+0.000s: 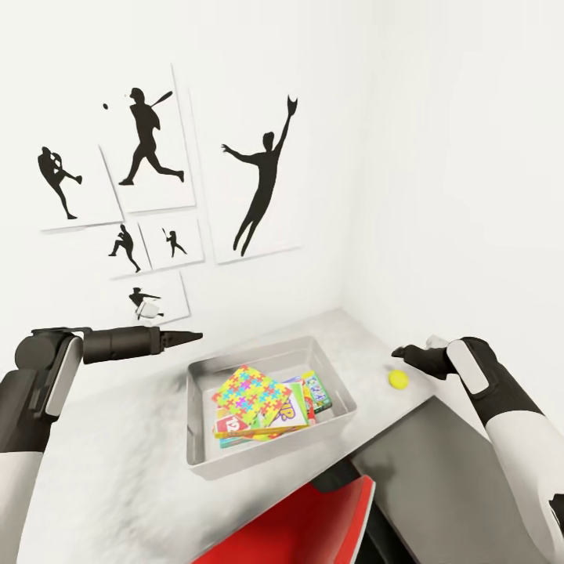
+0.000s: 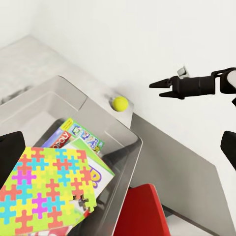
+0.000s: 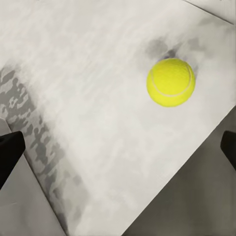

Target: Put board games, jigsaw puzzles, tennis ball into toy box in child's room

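Red chair seat [image 1: 301, 521] nearest; small yellow-green tennis ball [image 1: 398, 379] just below spread, empty right gripper [image 1: 407, 354], not yet lined up for pickup; left gripper [image 1: 188, 337] pinched narrow, parked beside shallow grey toy box [image 1: 266, 458].

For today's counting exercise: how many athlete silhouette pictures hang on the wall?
6. A pitcher far left, a batter beside it, a tall leaping catcher right, two small ones beneath the batter, and one lowest. None seem hidden.

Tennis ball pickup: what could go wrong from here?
1. The tennis ball sits near the table edge; a nudge from the right claw could roll it off.
2. The claw is off to one side of the ball, so closing now would miss.
3. The toy box is already piled; a dropped ball might bounce out.
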Controlling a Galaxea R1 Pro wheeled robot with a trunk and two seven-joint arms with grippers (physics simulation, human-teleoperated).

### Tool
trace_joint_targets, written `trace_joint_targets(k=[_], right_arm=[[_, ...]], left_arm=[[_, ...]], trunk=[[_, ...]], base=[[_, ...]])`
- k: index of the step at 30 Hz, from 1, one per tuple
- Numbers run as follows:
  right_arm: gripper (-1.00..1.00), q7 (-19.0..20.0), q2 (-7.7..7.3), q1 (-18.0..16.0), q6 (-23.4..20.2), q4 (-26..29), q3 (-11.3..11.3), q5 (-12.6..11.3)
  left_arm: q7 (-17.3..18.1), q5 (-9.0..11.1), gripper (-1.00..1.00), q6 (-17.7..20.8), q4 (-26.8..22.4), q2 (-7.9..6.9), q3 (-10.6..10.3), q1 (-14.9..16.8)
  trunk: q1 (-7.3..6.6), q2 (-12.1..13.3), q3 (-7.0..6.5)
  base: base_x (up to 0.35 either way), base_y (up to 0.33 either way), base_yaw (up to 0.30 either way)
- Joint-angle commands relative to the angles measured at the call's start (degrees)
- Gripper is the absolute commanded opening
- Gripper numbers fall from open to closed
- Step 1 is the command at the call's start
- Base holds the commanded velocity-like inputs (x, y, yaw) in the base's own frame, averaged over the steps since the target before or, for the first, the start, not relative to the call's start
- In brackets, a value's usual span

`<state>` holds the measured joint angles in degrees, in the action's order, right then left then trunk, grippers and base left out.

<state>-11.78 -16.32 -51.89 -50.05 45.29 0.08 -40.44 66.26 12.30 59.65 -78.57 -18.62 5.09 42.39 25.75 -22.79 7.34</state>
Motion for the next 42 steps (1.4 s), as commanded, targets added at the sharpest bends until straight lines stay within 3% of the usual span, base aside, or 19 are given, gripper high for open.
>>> trace_joint_targets(k=[1, 17, 42], right_arm=[[1.00, -0.52, -0.01, -0.05, -0.16, 0.06, 0.01, -0.60], [1.00, -0.36, -0.02, -0.05, -0.13, 0.06, -0.07, -0.60], [1.00, -0.52, -0.02, -0.05, -0.13, 0.06, -0.10, -0.46]], left_arm=[[0.17, 0.01, 1.00, 0.29, -0.02, -0.01, 0.02, 0.04], [0.19, 0.01, 1.00, 0.29, -0.43, -0.02, 0.10, -0.02], [0.28, 0.08, 1.00, 0.29, -0.70, 0.05, 0.30, -0.02]], trunk=[[0.04, -0.13, 0.13], [0.04, -0.13, 0.13], [0.04, -0.13, 0.13]], base=[[0.000, 0.000, -0.090], [-0.015, 0.000, -0.232], [0.005, -0.019, -0.016]])
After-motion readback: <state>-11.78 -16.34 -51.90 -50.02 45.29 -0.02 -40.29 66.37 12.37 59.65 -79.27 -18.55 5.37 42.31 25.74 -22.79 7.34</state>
